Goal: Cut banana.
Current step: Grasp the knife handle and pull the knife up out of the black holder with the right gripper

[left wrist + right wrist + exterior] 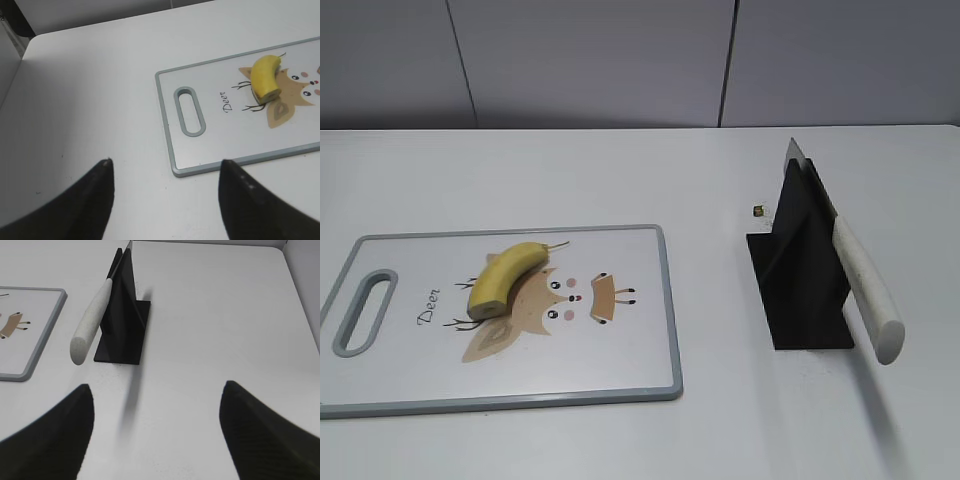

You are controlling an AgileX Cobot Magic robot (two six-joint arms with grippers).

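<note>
A short curved yellow banana [505,278] lies on the white cutting board [620,370], over its tan deer print, stem toward the back right and pale cut face toward the front left. It also shows in the left wrist view [265,77]. A knife with a white handle [865,290] rests in a black stand [800,275]; the right wrist view shows the handle [92,320] too. My left gripper [165,162] is open and empty above bare table, left of the board. My right gripper [157,387] is open and empty, in front of and to the right of the stand. Neither gripper shows in the exterior view.
The board [200,170] has a grey rim and a handle slot [189,111] at its left end. A tiny dark speck [758,210] lies on the white table behind the stand [122,330]. A grey wall stands at the back of the table.
</note>
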